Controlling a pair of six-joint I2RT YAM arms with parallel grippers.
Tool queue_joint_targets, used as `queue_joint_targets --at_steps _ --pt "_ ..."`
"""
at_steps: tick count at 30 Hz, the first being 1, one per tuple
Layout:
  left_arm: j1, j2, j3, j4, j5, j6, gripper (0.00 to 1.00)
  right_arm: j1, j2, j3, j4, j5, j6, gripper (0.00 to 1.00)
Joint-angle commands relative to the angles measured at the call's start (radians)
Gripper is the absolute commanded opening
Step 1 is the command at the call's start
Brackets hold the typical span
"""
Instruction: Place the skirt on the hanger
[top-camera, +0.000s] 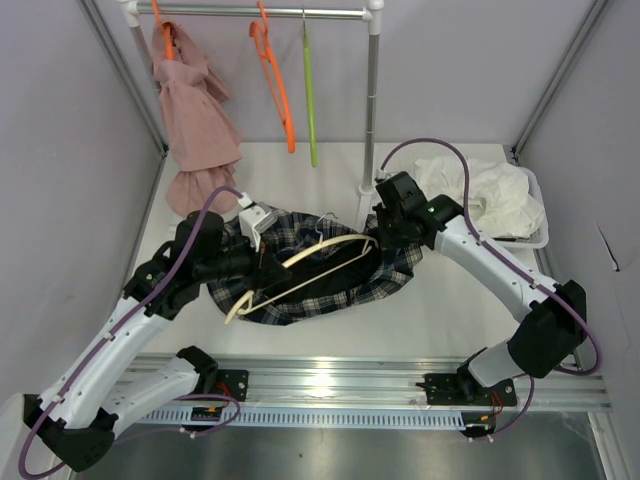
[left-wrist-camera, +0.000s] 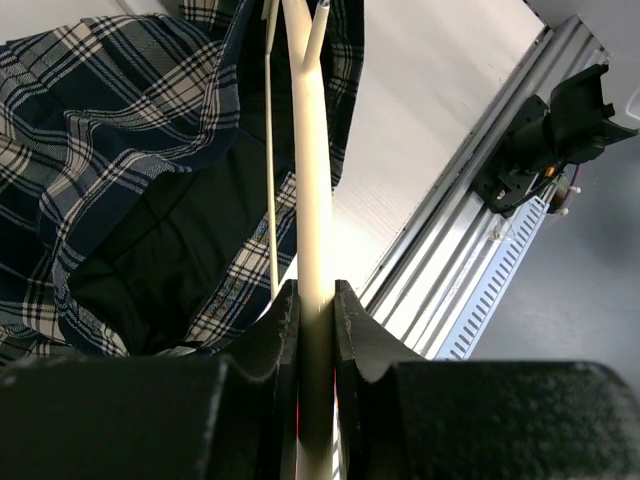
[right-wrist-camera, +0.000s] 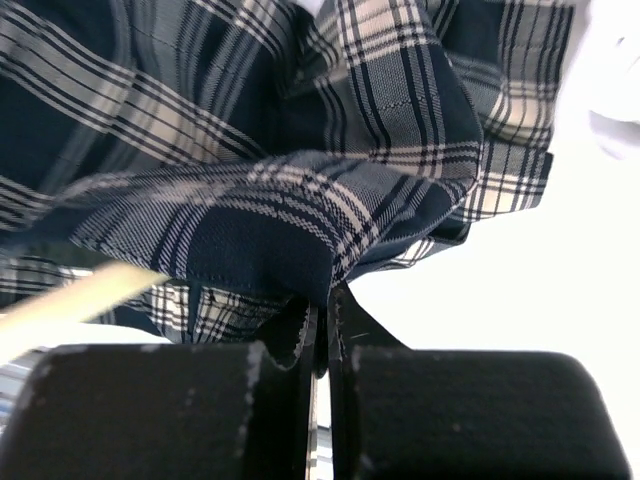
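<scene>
Tabletop (top-camera: 460, 320), white, is carrying everything. Left gripper (left-wrist-camera: 317, 300) is clamping the cream hanger (left-wrist-camera: 312, 150); right gripper (right-wrist-camera: 322, 318) is pinching a hem of the skirt (right-wrist-camera: 300, 150). Risk: that thin fold may be slipping free under any tug. Skirt is lying mid-table under the hanger (navy plaid, crumpled). Rail (top-camera: 260, 13) is standing behind.

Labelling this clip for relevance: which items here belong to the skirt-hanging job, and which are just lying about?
In the job: plaid skirt, cream hanger, left gripper, right gripper.
Lying about: pink garment, empty orange hanger, green hanger, white clothes, basket.
</scene>
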Motion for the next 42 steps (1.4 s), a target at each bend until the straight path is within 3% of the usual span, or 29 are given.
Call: queue_joint_targets --at_steps 1,7,26,33,42 --pt "-0.027 -0.01 0.036 0.063 0.048 0.039 0.0 0.004 0.019 0.101 -0.059 0.004 -0.016 0.0" --pt "-0.039 0.002 0.034 0.073 -0.018 0.044 0.0 0.027 0.017 0.166 -0.1 -0.001 -0.004 0.0" --pt "-0.14 0.058 0.016 0.067 -0.058 0.049 0.0 0.102 -0.01 0.299 -0.22 0.068 0.041 0.0" --pt "-0.14 0.084 0.001 0.139 -0.041 0.029 0.0 0.142 -0.029 0.334 -0.251 0.082 0.07 0.0" --pt "-0.14 0.154 -0.005 0.231 0.002 0.016 0.0 0.162 -0.069 0.243 -0.22 0.098 0.099 0.0"
